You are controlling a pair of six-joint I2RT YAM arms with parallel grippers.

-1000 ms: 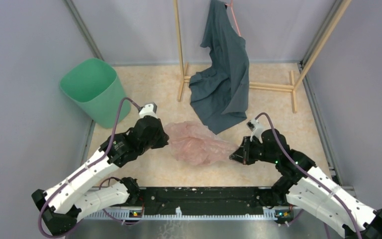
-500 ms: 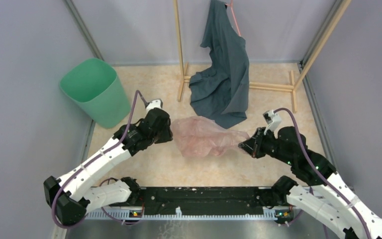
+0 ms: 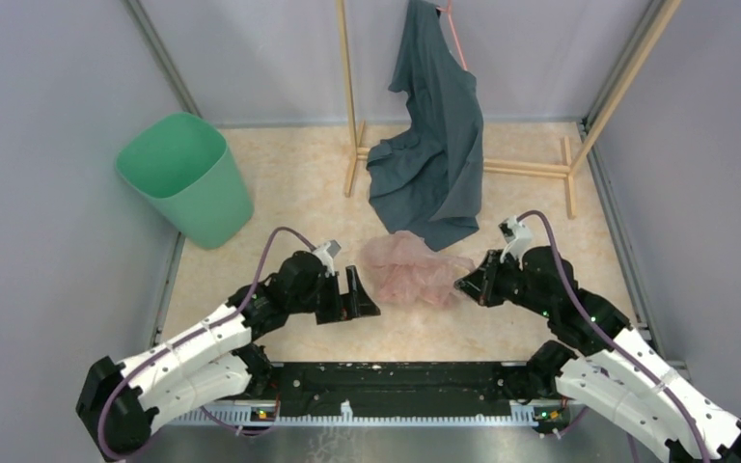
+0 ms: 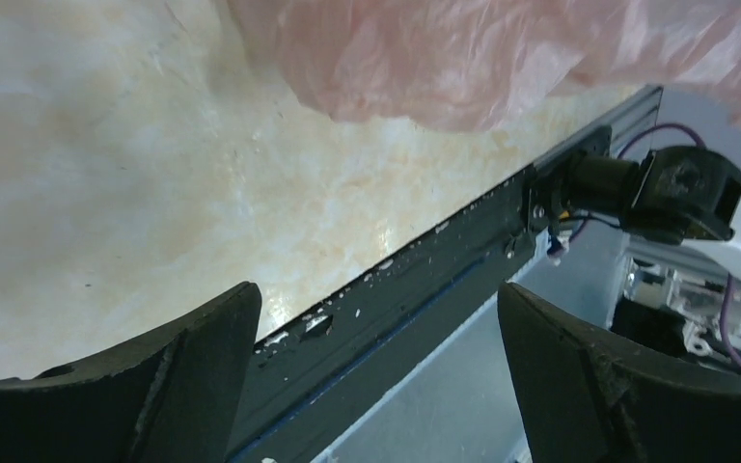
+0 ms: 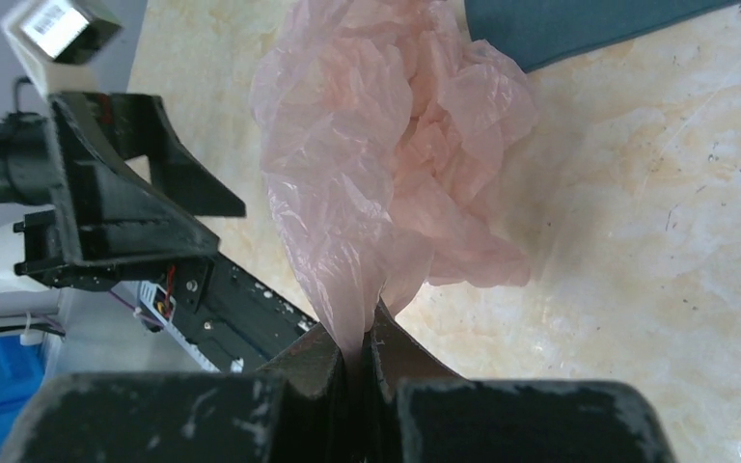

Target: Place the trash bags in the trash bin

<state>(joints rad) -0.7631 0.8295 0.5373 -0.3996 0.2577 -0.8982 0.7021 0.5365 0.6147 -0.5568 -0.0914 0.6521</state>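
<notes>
The pale pink trash bag (image 3: 410, 270) lies crumpled on the beige floor between the two arms. My right gripper (image 3: 465, 282) is shut on its right edge; in the right wrist view the film (image 5: 396, 145) runs down into the pinched jaws (image 5: 365, 338). My left gripper (image 3: 355, 301) stands wide open just left of the bag, holding nothing. In the left wrist view the bag (image 4: 444, 58) hangs beyond the spread gripper (image 4: 376, 294). The mint-green trash bin (image 3: 185, 178) stands upright at the far left, apart from both arms.
A dark teal-grey cloth (image 3: 434, 145) hangs from a wooden rack (image 3: 350, 96) at the back, its lower end close behind the bag. A black rail (image 3: 396, 376) runs along the near edge. Grey walls close in both sides.
My left gripper opened, let go of the bag and pulled back toward the near edge. The bag bunched up smaller toward my right gripper, which stayed shut on it.
</notes>
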